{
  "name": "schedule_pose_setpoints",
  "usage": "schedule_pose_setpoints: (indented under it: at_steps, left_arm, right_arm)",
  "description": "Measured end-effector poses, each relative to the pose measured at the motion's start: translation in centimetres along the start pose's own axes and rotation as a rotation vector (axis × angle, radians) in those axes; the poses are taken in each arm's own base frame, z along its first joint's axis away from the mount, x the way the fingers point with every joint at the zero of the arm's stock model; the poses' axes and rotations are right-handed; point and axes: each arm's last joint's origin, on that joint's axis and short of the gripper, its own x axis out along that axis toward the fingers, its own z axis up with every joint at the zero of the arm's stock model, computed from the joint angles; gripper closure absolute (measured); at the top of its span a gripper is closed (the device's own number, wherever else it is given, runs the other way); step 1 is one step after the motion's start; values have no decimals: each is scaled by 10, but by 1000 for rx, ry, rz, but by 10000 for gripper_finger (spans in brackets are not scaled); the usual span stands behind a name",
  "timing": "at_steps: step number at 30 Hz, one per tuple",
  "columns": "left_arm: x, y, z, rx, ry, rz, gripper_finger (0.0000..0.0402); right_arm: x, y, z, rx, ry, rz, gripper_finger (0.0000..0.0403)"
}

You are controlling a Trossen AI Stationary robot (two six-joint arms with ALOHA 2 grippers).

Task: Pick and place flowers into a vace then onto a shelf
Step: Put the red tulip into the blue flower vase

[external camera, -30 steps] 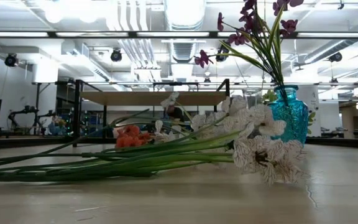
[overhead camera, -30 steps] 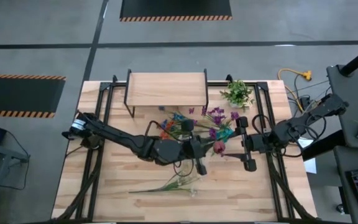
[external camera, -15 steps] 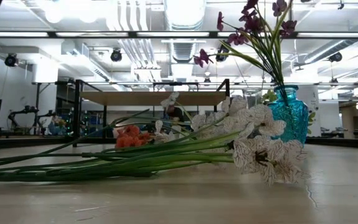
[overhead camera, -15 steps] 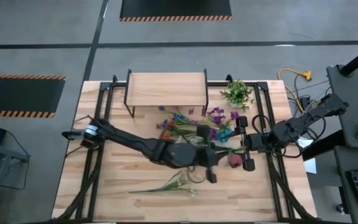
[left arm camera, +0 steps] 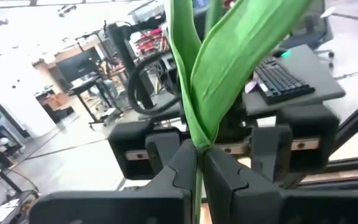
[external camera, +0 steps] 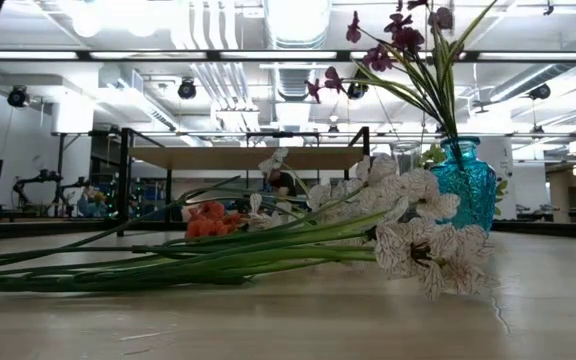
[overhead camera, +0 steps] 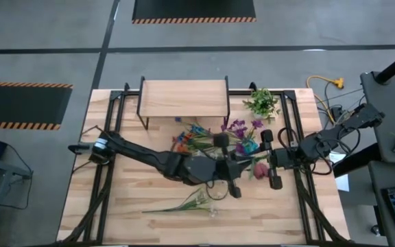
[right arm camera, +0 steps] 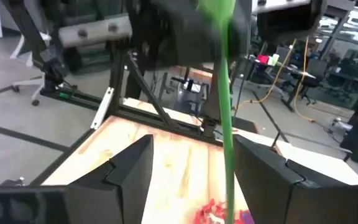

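My left gripper (overhead camera: 242, 167) (left arm camera: 199, 159) is shut on one flower with a dark red bloom (overhead camera: 260, 169), held level above the table's middle right. Facing it, my right gripper (overhead camera: 256, 163) (right arm camera: 193, 144) stands open; the green stem (right arm camera: 227, 124) runs between its fingers without touching them. The teal glass vase (external camera: 464, 186) (overhead camera: 249, 146), holding purple flowers (external camera: 400, 40), stands just beyond both grippers. Orange and blue flowers (overhead camera: 189, 137) lie near the shelf (overhead camera: 184, 98). White flowers (overhead camera: 196, 202) (external camera: 408, 225) lie at the table's near side. My left gripper pinches the flower's thin green stem (left arm camera: 197, 177) between its two fingers, just below the leaves (left arm camera: 222, 74). The fingers come in level from the table's left and lie along the stem. The flower is lifted clear of the table, its bloom pointing at my right gripper.
A small leafy potted plant (overhead camera: 262, 103) stands at the far right, beside the shelf. Black frame rails (overhead camera: 112, 137) run along the table's left and right sides. Bare wood lies at the near left (overhead camera: 125, 213).
My left gripper has carried the dark red flower toward the table's right edge, up to my right gripper, so that the stem now lies between the right fingers. The flower has stayed clear of the table.
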Motion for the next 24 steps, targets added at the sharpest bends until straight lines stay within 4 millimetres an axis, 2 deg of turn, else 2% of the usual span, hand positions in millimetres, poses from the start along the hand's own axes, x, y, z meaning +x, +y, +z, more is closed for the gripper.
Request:
schedule_pose_setpoints:
  at_steps: [3,7,14,24]
  left_arm:
    - [-1,0,-3,-1,5,-8,401]
    - [7,-4,-9,9,20,-8,401]
    - [11,-3,2,44,32,-13,401]
    - [26,-15,4,55,81,-14,401]
  right_arm:
    - [-2,-1,2,3,-12,-3,200]
    - [-1,-1,2,-1,-13,-1,200]
    - [-4,-2,3,-1,-19,-5,205]
    - [-13,-6,7,6,-47,-11,261]
